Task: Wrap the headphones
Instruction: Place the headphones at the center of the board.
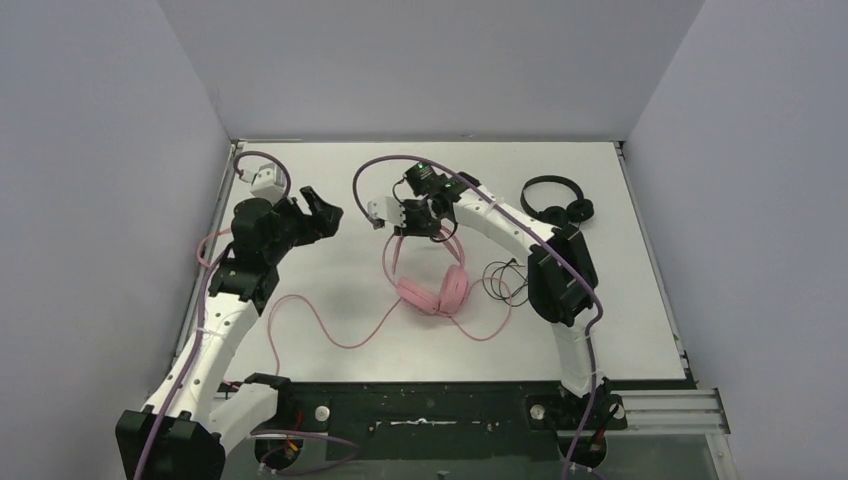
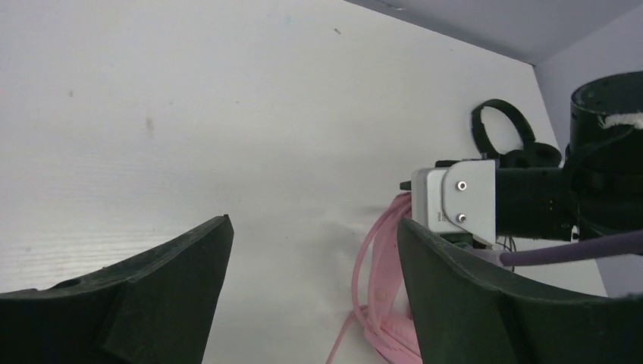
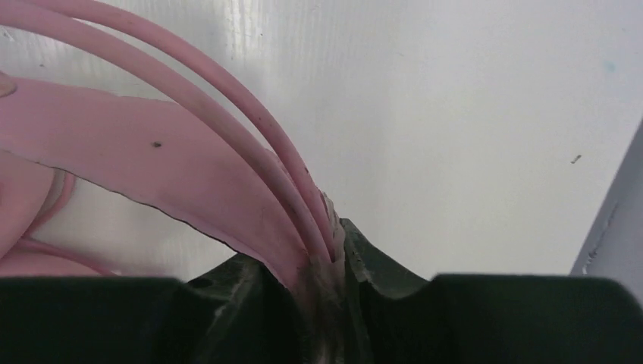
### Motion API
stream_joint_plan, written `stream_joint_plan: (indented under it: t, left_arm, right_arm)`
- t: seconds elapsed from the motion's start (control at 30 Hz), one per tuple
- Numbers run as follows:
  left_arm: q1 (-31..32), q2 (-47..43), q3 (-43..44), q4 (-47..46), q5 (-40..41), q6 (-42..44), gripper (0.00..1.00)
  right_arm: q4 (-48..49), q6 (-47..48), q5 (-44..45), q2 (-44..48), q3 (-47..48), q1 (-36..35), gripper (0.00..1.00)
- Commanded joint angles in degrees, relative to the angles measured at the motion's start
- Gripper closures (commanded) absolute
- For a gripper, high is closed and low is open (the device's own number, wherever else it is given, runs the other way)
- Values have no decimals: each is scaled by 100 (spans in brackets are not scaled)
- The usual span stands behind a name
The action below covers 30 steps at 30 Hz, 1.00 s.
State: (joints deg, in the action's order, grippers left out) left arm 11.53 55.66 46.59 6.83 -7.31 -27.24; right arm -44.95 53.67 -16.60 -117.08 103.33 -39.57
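Barely started, I reckon: my right claw (image 1: 428,228) clenches the pink headphones (image 1: 440,290) by band plus thin frame tubes at centre, left claw (image 1: 322,210) gapes empty at 9 o'clock, pink cable (image 1: 320,335) mostly loose, black pair (image 1: 556,198) at 2 o'clock unwrapped.

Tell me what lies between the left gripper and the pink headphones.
Bare white table, as the top view shows. The left gripper is open and apart from the pink headphones, which the right gripper holds.

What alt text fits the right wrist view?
Close-up of the right hand shut on the headband of the pink headphones, with the thin pink frame tubes pinched in alongside it. The white table fills the background.
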Motion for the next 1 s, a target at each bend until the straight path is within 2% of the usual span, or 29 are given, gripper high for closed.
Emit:
stream_joint_plan:
  t: [0.0, 0.07, 0.17, 0.2, 0.33, 0.43, 0.53, 0.57, 0.63, 0.77, 0.9, 0.97]
  left_arm:
    - [-414, 271, 333, 452, 382, -377, 19]
    - [-561, 445, 505, 782, 598, -336, 19]
    - [-674, 743, 746, 949, 302, -203, 22]
    - [-678, 850, 759, 861, 71, -186, 22]
    - [-605, 1446, 795, 410, -1103, -319, 22]
    - [-406, 2017, 1114, 526, -1764, -192, 20]
    - [-87, 2494, 1526, 844, -1990, 221, 20]
    - [36, 2633, 1696, 1004, -1944, 420, 20]
    - [281, 2932, 2111, 1362, -1888, 838, 20]
    - [367, 3305, 2611, 1831, -1713, 832, 20]
    - [419, 3289, 2752, 1762, -1599, 369, 20]
    - [523, 3312, 3052, 1950, -1387, 408, 20]
  right_arm:
    - [-31, -153, 97, -202, 665, -103, 67]
    - [178, -553, 258, -166, 682, -99, 44]
    - [787, -1312, 631, 243, 260, -88, 9]
    - [951, -1526, 709, 439, 86, -79, 1]
    - [1413, -2506, 1237, 1266, -669, 28, 0]
    - [1692, -3868, 2037, 1899, -1286, 253, 0]
    - [1288, -5865, 2101, 2371, -1619, 714, 0]
    - [1157, -6595, 1962, 2503, -1759, 880, 0]
    - [901, -7443, 1490, 2655, -2019, 1060, 0]
    - [544, -8496, 1759, 2619, -2131, 917, 0]
    - [813, -8842, 1977, 2325, -2304, 501, 0]
    - [790, -8876, 2242, 2057, -2210, 277, 0]
